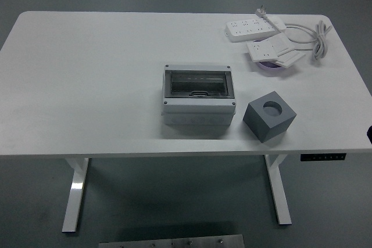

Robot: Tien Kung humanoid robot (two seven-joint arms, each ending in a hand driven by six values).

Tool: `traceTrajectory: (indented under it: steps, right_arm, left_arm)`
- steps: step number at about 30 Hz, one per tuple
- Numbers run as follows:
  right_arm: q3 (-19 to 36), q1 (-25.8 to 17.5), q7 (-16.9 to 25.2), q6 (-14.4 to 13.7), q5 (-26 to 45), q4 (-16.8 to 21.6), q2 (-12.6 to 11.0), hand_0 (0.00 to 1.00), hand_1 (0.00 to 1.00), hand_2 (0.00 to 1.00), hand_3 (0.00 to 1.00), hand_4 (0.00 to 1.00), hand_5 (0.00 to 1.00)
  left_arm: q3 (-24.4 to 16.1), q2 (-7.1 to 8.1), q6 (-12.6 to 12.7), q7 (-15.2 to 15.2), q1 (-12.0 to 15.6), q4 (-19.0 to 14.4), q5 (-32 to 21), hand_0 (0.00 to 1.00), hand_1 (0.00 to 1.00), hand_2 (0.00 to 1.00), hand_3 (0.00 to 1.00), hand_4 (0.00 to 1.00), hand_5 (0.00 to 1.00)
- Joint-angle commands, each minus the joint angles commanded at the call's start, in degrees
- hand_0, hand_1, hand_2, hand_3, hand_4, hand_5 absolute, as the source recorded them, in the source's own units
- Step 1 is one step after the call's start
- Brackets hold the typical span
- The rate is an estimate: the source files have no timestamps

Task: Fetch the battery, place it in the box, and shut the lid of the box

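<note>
A light grey box (198,108) with a smoky see-through lid (198,83) stands at the middle of the white table (87,85). The lid lies flat, shut on the box. A grey cube (269,115) with a round hole in its top stands just right of the box. I see no battery. Only a sliver of my right hand (369,133) shows at the picture's right edge, beside the table's right end. My left arm is out of view.
Two white power strips (256,27) (273,50) with a coiled white cable (318,40) lie at the back right. A purple dish (272,68) lies under the nearer strip.
</note>
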Motion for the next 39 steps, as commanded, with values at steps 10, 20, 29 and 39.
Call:
traceTrajectory:
  steps: [10,20,29,39]
  right_arm:
    - [-0.49,0.25,-2.5,0.78,-0.19,-0.86,0.04,0.607,0.679,0.904,0.998,0.998,0.998]
    - [-0.74,0.23,-1.5,-0.18,2.24,-1.93,0.15,0.527,0.675,0.896,0.998,0.998,0.998]
    - [-1.68,0.02,-3.43,-4.42,1.94,-1.61,0.14,0.468,0.675,0.903,0.998,0.998,0.998]
    - [-2.21,0.1,-4.99,-5.11,-0.93,-0.81,-0.13,0.286,0.611,0.89,0.998,0.998,0.998]
  left_arm:
    - [0.01,-0.01,0.03,0.12,0.02,0.03,-0.06,0.632,0.698,0.573,0.541,0.5,0.002]
    - [0.08,-0.08,0.06,0.18,0.05,0.04,-0.1,0.632,0.698,0.573,0.541,0.5,0.002]
    - [0.11,-0.02,0.19,0.17,-0.02,0.0,-0.18,0.632,0.698,0.573,0.541,0.5,0.002]
    - [0.24,0.11,0.23,0.03,-0.15,-0.03,-0.44,0.632,0.698,0.573,0.541,0.5,0.002]
